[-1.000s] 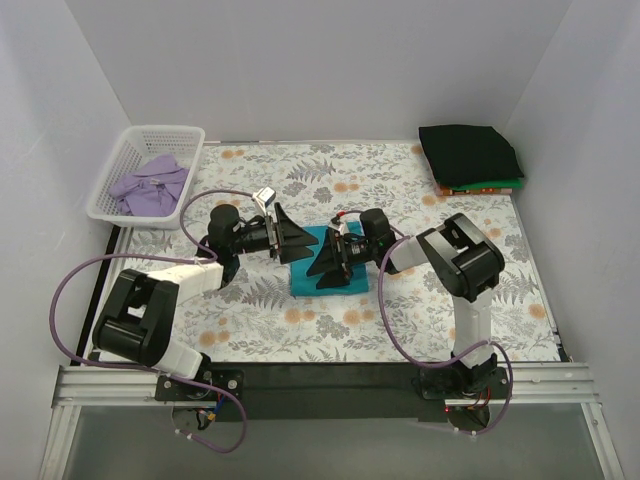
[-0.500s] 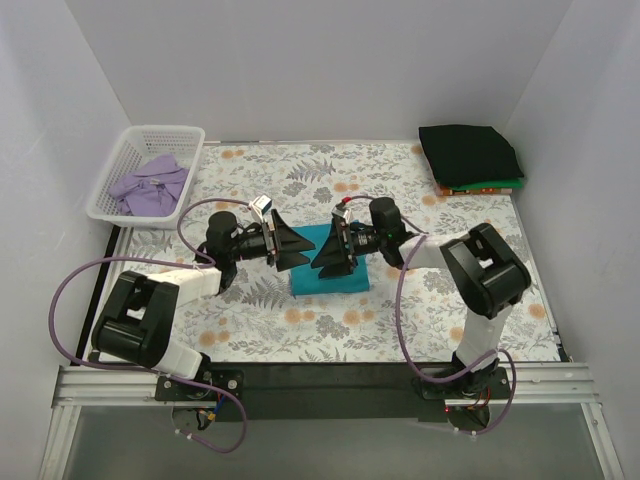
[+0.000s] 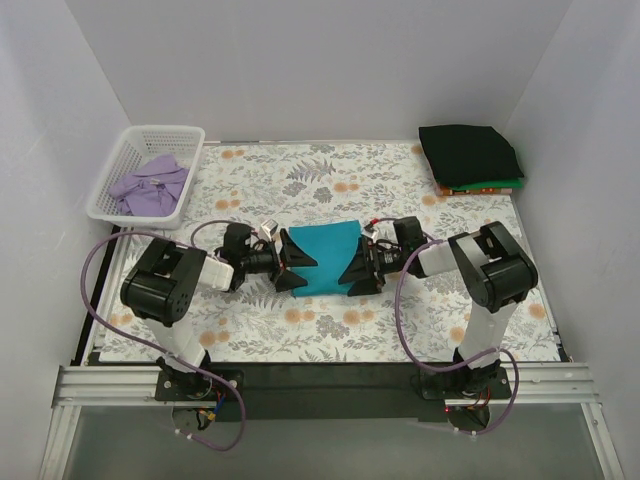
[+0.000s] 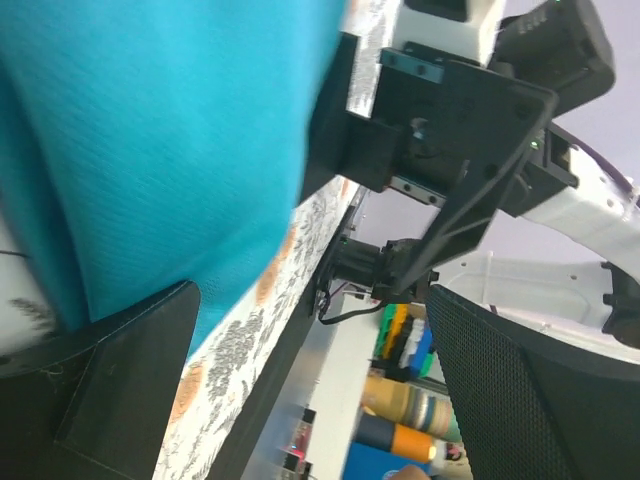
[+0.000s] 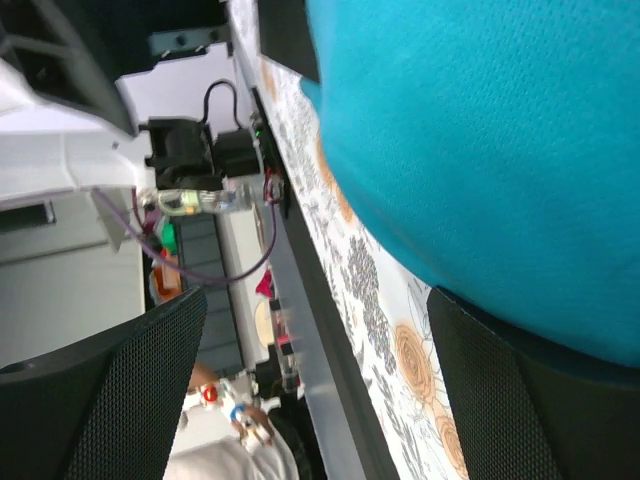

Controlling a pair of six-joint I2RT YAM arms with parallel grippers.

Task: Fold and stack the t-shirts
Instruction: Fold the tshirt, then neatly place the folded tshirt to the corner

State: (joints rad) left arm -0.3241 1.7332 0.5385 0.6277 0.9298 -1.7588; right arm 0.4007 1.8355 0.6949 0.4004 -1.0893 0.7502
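Observation:
The teal t-shirt (image 3: 320, 256) lies folded flat in the middle of the floral cloth. My left gripper (image 3: 297, 270) is at its left near edge, low on the table, jaws wide open. In the left wrist view (image 4: 320, 400) the teal cloth (image 4: 150, 130) fills the upper left and reaches one finger (image 4: 120, 380). My right gripper (image 3: 358, 272) is at the shirt's right near edge, also open; in the right wrist view (image 5: 320, 400) the teal cloth (image 5: 480, 130) meets one finger (image 5: 540, 400). Neither gripper holds cloth.
A white lattice basket (image 3: 150, 135) at the back left holds the lavender shirt (image 3: 150, 185). A folded black shirt (image 3: 470, 152) tops a stack at the back right, with green and orange-red edges (image 3: 490, 186) below. The table's near metal rail (image 3: 320, 380) runs behind the arms.
The left gripper has come down at the teal shirt's left near edge, and the right gripper has moved sideways to its right near edge. They now lie low on the table, facing each other.

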